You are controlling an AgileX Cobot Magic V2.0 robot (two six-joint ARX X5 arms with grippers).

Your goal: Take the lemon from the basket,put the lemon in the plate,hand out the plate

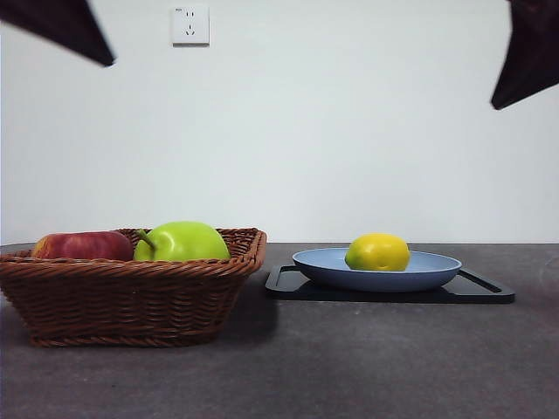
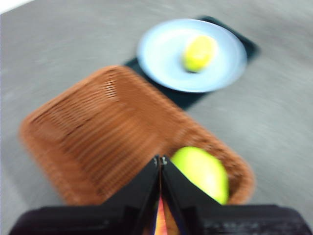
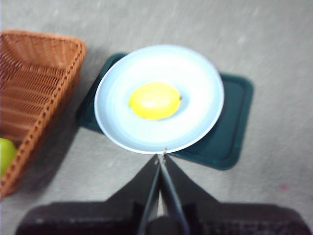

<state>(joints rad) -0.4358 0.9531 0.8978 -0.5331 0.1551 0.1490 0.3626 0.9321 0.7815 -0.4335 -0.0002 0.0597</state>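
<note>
We see a dark grey surface carrying everything. The largest thing on it is the woven wicker basket, which stands toward one side and holds a green apple and a red apple side by side. Just beside the basket lies a flat black tray, and on the tray sits the light-blue plate. The lemon rests in the plate, near its middle, well apart from the basket.

Our left end effector hangs above the basket, high over the green apple, with its two jaws pressed together and nothing between them. Our right end effector hangs above the near rim of the plate, jaws likewise closed and empty, not touching the lemon. In the front view both arms show only as dark tips at the top corners. A white wall socket sits high on the wall behind.
</note>
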